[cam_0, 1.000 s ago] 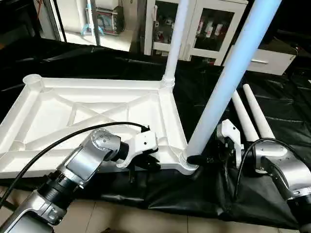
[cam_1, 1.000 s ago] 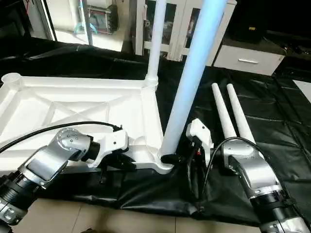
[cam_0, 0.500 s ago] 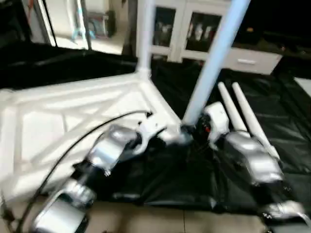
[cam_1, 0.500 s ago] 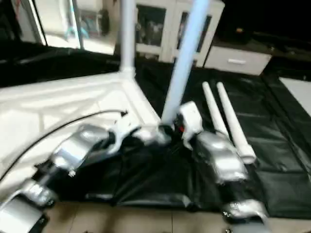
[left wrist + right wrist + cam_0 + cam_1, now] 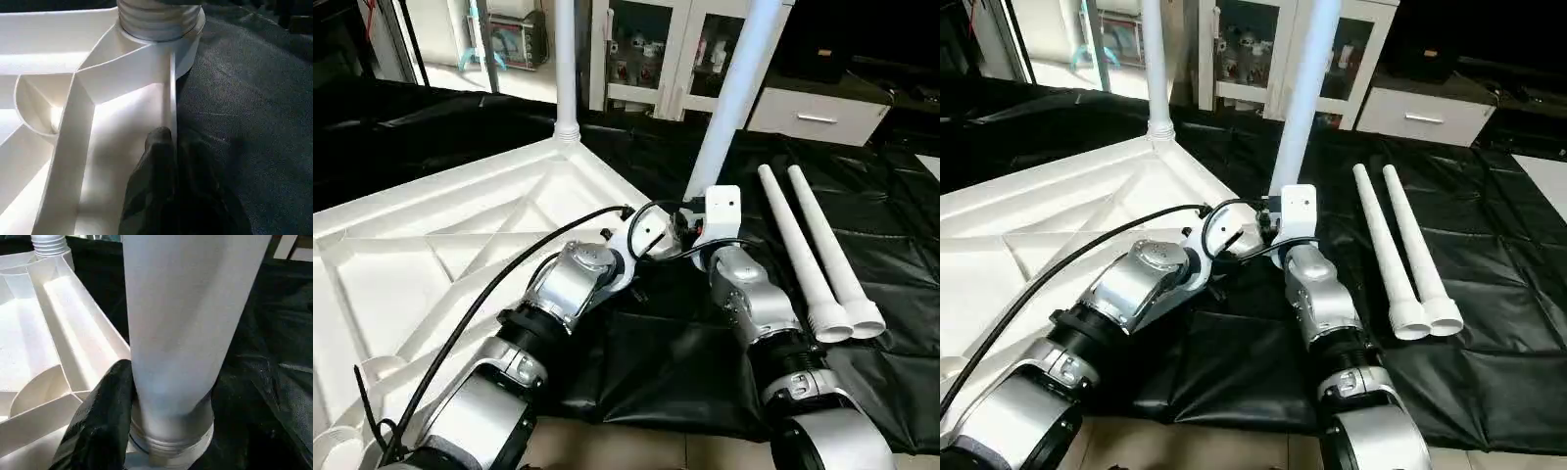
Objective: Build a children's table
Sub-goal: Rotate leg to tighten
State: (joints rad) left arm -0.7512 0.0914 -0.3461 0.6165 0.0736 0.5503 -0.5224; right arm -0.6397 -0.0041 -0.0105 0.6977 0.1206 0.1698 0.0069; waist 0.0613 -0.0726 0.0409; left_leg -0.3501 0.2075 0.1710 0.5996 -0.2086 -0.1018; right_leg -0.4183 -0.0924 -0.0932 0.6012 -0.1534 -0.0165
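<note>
The children's table top (image 5: 431,255) lies upside down on a black sheet, its X-ribs facing up. One white leg (image 5: 565,59) stands in the far corner socket. A second leg (image 5: 736,93) stands in the corner socket right in front of my two grippers. My left gripper (image 5: 175,144) is shut on the top's rim just beside that socket, one black finger (image 5: 155,161) inside the rim. My right gripper (image 5: 171,396) is shut on the second leg's ribbed base, with a finger (image 5: 105,421) against it. Two loose legs (image 5: 808,245) lie side by side on the sheet to the right.
The black sheet (image 5: 901,206) covers a work table, with bare tiles (image 5: 636,450) below its near edge. Glass-door cabinets (image 5: 646,49) and a white drawer unit (image 5: 813,113) stand behind. My left arm's black cable (image 5: 499,284) loops over the top. An empty corner socket (image 5: 374,370) sits near left.
The table top has swung round on the sheet: the held corner with its leg now lies farther from me, both arms stretched forward. The head view has also shifted. Both grips are unchanged.
</note>
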